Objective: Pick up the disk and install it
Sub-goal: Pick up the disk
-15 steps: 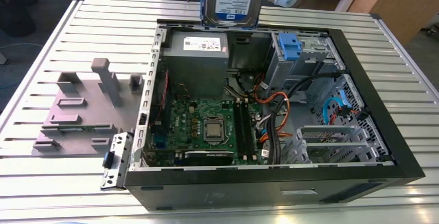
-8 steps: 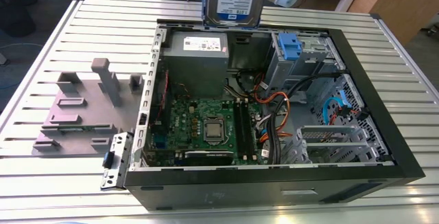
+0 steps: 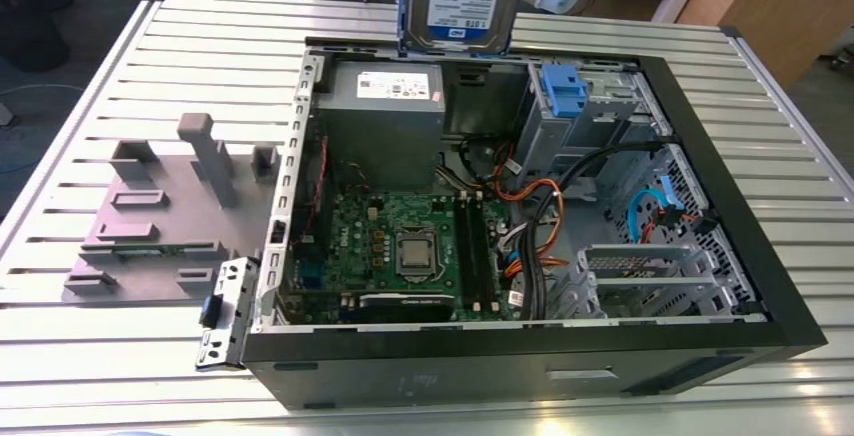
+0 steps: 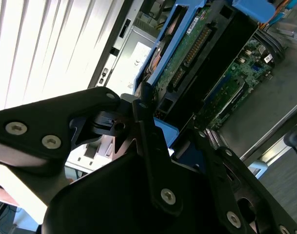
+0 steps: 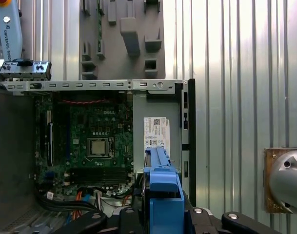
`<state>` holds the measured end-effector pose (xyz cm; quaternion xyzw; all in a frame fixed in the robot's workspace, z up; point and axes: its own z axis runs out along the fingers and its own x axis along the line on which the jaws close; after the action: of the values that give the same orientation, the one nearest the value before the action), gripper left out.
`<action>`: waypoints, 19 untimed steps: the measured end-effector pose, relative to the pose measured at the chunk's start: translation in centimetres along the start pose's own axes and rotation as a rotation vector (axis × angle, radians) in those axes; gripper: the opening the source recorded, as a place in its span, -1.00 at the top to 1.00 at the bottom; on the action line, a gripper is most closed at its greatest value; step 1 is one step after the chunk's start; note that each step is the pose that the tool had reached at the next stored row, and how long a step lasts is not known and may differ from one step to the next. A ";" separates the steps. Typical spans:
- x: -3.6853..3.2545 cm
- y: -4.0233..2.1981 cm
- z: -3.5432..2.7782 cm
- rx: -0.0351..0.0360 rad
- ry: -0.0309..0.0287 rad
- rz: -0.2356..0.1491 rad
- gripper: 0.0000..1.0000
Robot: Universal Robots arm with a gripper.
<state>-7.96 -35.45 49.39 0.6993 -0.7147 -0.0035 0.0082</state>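
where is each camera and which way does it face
Exterior view: off the arm, angled down into the open computer case; the disk hangs above it.
First wrist view: on the wrist, straight down into the case, past the pincer gripping the disk.
Second wrist view: on the wrist, slanting along the disk toward the motherboard.
Shared: both wrist views show pincer and disk.

One disk [image 3: 465, 1], one computer case [image 3: 534, 368], one grey holder [image 3: 160, 226], one motherboard [image 3: 400, 246].
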 end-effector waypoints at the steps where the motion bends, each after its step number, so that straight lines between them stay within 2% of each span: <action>1: 0.00 -0.06 0.00 0.0000 0.0000 0.000 0.26; 19: -0.02 -0.86 -0.02 -0.0004 0.0000 0.000 0.26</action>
<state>-7.10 -35.45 49.40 0.6993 -0.7148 -0.0036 0.0083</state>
